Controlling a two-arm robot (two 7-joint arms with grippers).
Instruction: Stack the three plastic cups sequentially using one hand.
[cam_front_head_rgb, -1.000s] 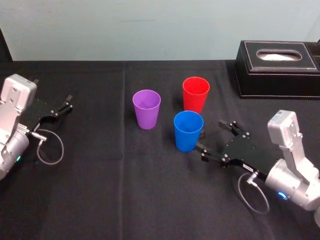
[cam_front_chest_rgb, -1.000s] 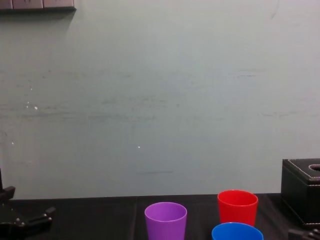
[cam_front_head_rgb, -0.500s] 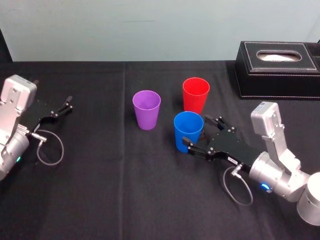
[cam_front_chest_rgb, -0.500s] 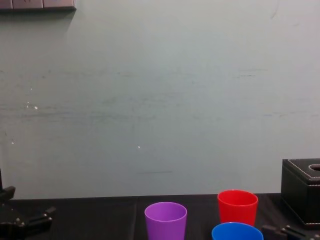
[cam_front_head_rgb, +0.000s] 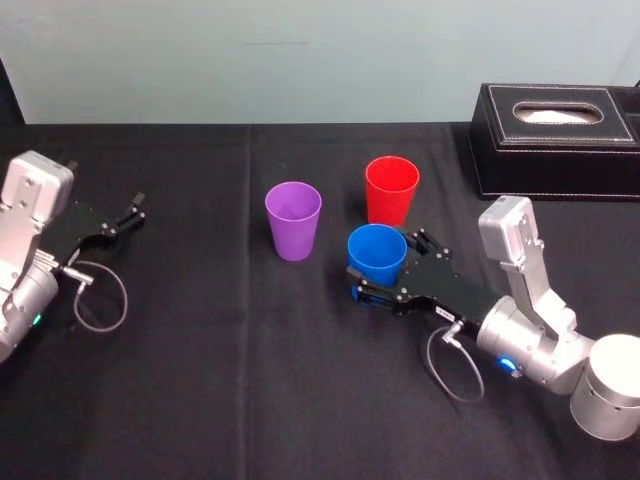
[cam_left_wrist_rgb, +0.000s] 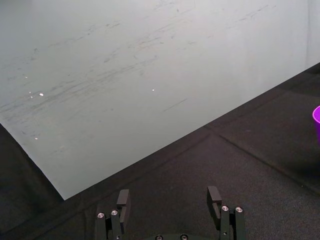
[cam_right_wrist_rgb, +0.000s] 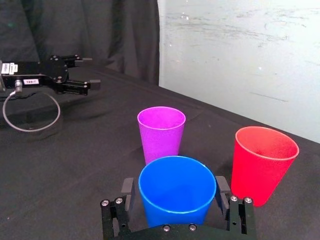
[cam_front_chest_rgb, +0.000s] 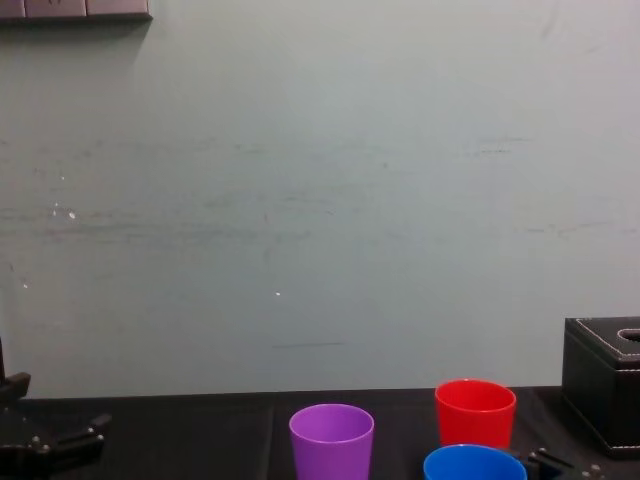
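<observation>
The blue cup (cam_front_head_rgb: 374, 250) stands upright, mouth up, directly between the fingers of the right end effector (cam_front_head_rgb: 386, 265), which reaches in low from about 4 o'clock of the cup. Its jaws are spread wide, one on each side of the cup's lower wall, just beside it. Whether the pads already touch the plastic I cannot tell. The cup's long axis runs vertical and the fingers lie level across it, so my judgement is that a plain squeeze and a straight lift are what the next move needs. From the blue cup, the purple cup (cam_front_head_rgb: 293, 217) sits near at about 10 o'clock and the red cup (cam_front_head_rgb: 391, 188) just beyond at about 12 o'clock, both upright and apart from it. The left end effector (cam_front_head_rgb: 132, 210) is held still at 9 o'clock above the worktop (cam_front_head_rgb: 250, 380), jaws apart, holding nothing, well away from the cups. The worktop is covered in black cloth. A black box (cam_front_head_rgb: 555, 140) stands at about 2 o'clock, and a pale wall (cam_front_chest_rgb: 320, 200) rises behind.
</observation>
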